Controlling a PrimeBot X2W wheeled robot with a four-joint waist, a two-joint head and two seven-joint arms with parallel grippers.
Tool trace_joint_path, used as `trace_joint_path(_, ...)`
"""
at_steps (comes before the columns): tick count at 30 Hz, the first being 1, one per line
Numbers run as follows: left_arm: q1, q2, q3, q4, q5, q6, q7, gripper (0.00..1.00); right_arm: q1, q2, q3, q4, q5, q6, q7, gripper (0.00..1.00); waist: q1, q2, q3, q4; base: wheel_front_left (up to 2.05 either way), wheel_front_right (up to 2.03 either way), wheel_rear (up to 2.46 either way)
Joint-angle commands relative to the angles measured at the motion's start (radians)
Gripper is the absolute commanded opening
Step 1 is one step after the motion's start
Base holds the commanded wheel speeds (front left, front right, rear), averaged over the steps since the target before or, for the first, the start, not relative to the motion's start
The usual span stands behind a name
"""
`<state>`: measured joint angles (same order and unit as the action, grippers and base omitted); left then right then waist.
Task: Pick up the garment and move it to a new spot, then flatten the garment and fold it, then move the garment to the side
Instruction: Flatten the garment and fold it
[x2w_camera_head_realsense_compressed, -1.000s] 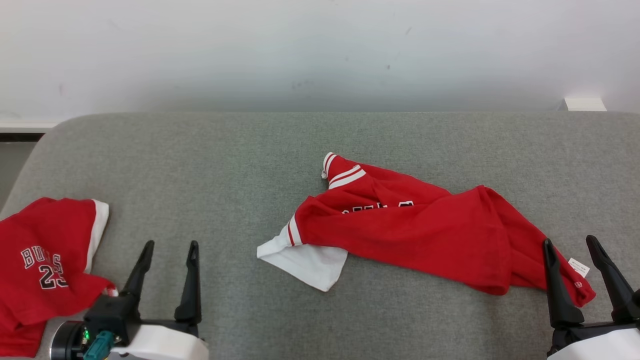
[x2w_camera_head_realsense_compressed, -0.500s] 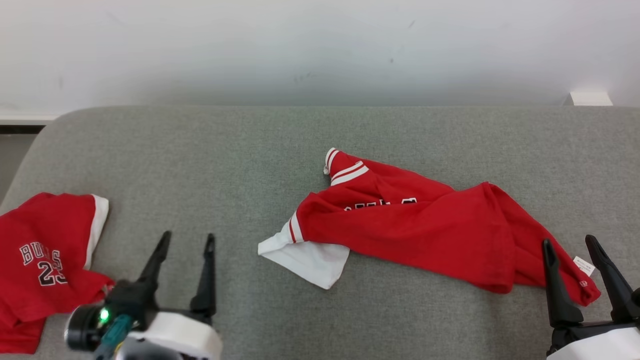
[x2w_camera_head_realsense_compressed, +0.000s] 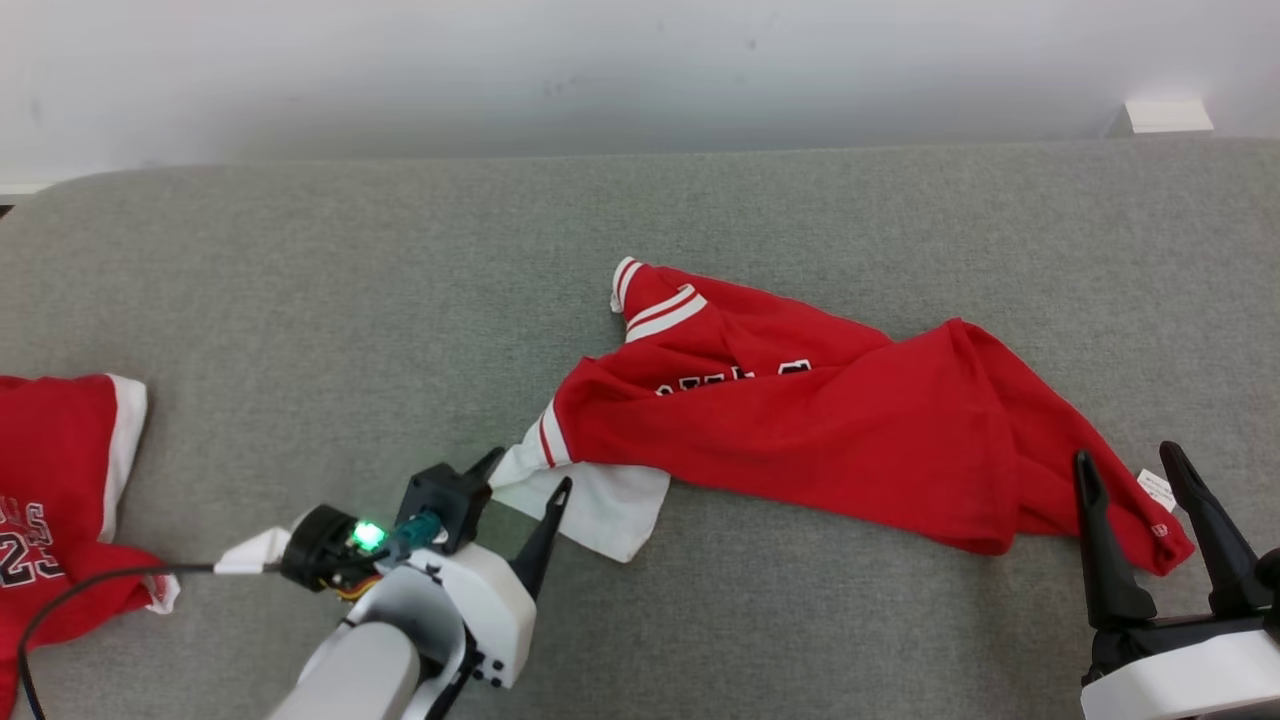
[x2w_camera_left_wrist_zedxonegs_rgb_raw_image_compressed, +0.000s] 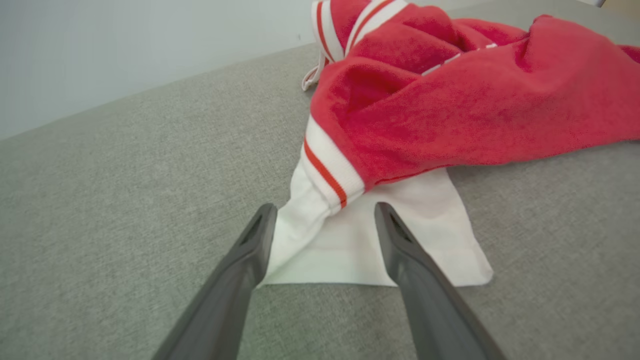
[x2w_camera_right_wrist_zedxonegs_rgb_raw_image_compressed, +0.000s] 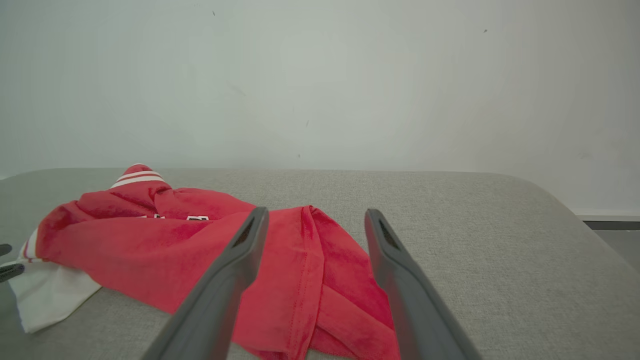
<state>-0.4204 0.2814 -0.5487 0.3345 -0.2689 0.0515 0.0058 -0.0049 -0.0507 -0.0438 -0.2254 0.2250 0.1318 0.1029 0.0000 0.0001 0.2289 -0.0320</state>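
The red garment (x2w_camera_head_realsense_compressed: 800, 440) lies crumpled across the middle and right of the grey fabric tabletop (x2w_camera_head_realsense_compressed: 300, 300). Its white sleeve (x2w_camera_head_realsense_compressed: 610, 505) spills out toward the lower centre of the frame, and a small label (x2w_camera_head_realsense_compressed: 1157, 490) shows at its lower right corner. A second red jersey (x2w_camera_head_realsense_compressed: 50, 450) sits well apart at the left edge.

The step in hand looks like the first pickup. The left claw (x2w_camera_head_realsense_compressed: 530, 472) stands wide at the corner of the white sleeve. In the left wrist view its fingers straddle the white cloth, with the striped cuff (x2w_camera_left_wrist_zedxonegs_rgb_raw_image_compressed: 330, 175) just past the tips. The right claw (x2w_camera_head_realsense_compressed: 1125, 453) is also wide and holds nothing, low at the right of the frame, with the garment's hem corner between and beyond its fingers.

To do this well, the left claw should probably go a little deeper before closing. The jaws would then take the cloth at or behind the cuff, where the fabric is doubled and likelier to hold, not on the thin single edge. It should come down until the tips press lightly into the soft tabletop, then pinch.

The right claw would best take the hem near the label. With both ends held, lifting them together and apart should let the garment hang open instead of bunching. The new spot is best chosen away from the jersey at the left.
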Motion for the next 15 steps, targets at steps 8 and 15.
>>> trace_joint_path(8,-0.114,-0.016,0.007,0.19,0.012,-0.002,-0.057,0.0,-0.023,0.0,0.0,0.011,0.01,-0.002,-0.017,1.0,0.0,-0.0001,0.018,-0.021,0.0,0.0,0.0)
trace_joint_path(15,-0.192,-0.003,0.06,0.172,-0.016,0.016,-0.117,0.0,-0.008,0.0,-0.017,0.017,0.016,-0.002,-0.018,1.0,0.0,-0.0001,0.009,-0.01,0.0,0.0,0.0)
